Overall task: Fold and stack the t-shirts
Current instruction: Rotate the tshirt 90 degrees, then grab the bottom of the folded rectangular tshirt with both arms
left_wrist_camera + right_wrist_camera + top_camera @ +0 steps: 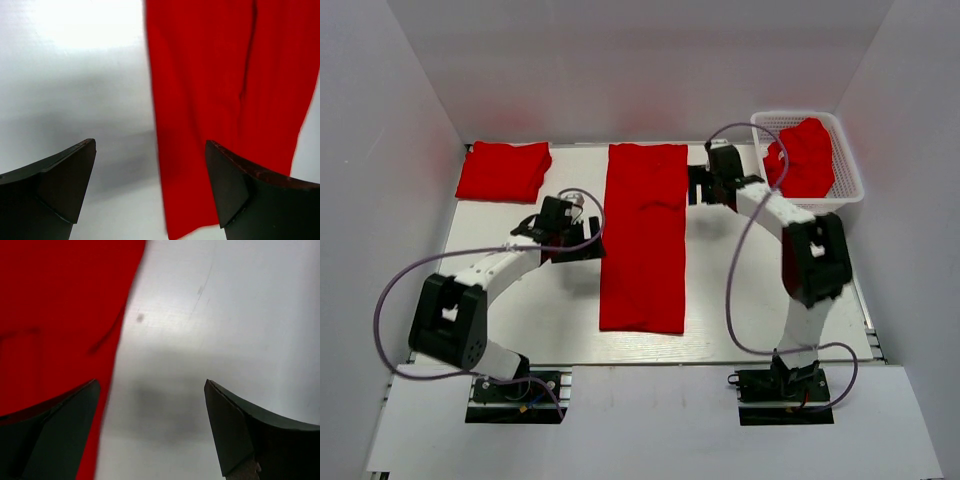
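The middle t-shirt [643, 238], soft bright red cloth folded into a long narrow strip with straight sides, is lying flat down the centre of the smooth white table [550, 310], running from the far edge towards the arms. A second t-shirt [504, 170], folded into a squat rectangle, is resting at the table's far left corner, well apart from the strip. A third t-shirt [802, 158] is sitting crumpled in a white plastic lattice basket [849, 170] at the far right corner.

The left gripper [588, 243] is hanging at the strip's left edge, about halfway along it. Its dark wedge-shaped fingers [65, 175] are standing wide apart and gripping nothing, one over red cloth and the other over bare table. The right gripper [694, 186] is hanging at the strip's right edge near its far end, its jaws likewise spread wide and empty, one finger over cloth and one over table.

Bare table is showing on both sides of the strip and in front of its near hem. A faint lengthwise crease is showing in the cloth in the left wrist view.
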`<state>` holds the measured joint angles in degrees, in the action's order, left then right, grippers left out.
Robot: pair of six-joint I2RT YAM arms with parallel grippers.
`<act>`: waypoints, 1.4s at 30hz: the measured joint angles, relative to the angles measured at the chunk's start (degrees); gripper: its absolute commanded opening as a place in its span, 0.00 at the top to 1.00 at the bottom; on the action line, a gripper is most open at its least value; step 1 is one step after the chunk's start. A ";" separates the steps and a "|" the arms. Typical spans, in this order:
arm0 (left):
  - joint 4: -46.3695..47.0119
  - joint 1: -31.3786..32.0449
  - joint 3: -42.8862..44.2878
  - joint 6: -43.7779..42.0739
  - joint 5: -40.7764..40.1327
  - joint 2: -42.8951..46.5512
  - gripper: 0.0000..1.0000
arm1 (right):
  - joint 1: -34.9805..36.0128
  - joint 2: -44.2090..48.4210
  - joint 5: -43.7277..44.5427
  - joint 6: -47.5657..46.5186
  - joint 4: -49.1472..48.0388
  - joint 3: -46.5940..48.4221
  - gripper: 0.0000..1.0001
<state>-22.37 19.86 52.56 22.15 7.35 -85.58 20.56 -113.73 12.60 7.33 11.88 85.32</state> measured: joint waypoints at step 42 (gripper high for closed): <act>-7.26 24.81 -15.82 16.33 -8.81 9.70 0.35 | 25.70 30.42 -23.30 32.72 15.76 -43.08 0.36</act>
<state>-29.63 44.66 36.73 38.48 -1.45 -75.88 46.26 -83.31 -10.70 40.05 27.64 42.24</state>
